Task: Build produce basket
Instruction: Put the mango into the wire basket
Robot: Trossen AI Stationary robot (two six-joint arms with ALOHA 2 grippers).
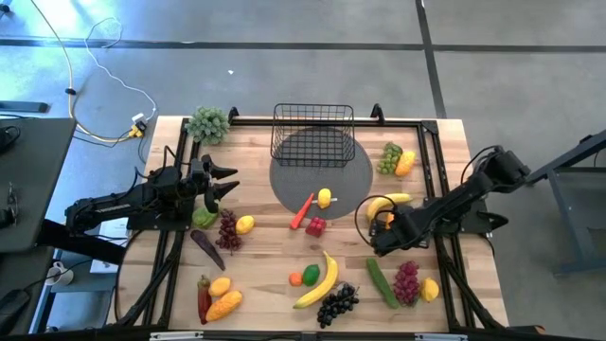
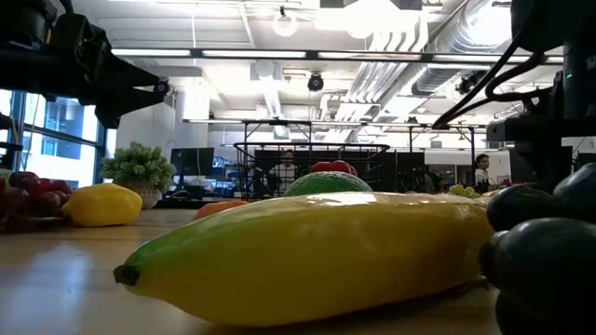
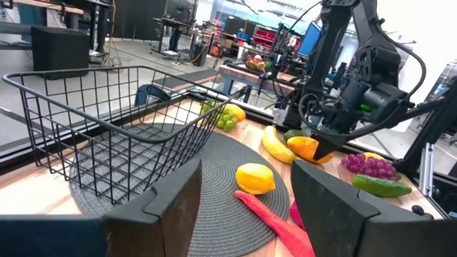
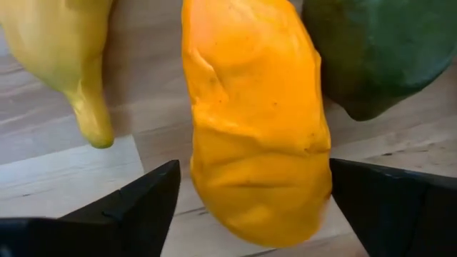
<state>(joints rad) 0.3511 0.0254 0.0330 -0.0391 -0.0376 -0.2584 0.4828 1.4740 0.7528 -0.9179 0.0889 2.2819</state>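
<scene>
Item: basket [image 1: 313, 133]. It stands empty at the far edge of the grey mat [image 1: 350, 185], open side up, so you can drop produce in from above.

Item: right gripper [image 4: 250, 193]. Your fingers stand wide apart on either side of an orange fruit [image 4: 253, 121] that lies on the table beside a banana [image 4: 68, 50] and a green fruit [image 4: 378, 50]; judged, you are lined up to close on it. No contact with the pads is visible.

Item: left gripper [image 3: 246, 193]. It waits at the table's left, fingers apart, holding nothing, aimed toward the basket.

Item: lemon [image 3: 255, 178] and red pepper [image 3: 275, 225], on the mat.

Obscured: in the overhead view the right arm covers the orange fruit; the low view is blocked by a banana [image 2: 307, 256].
</scene>
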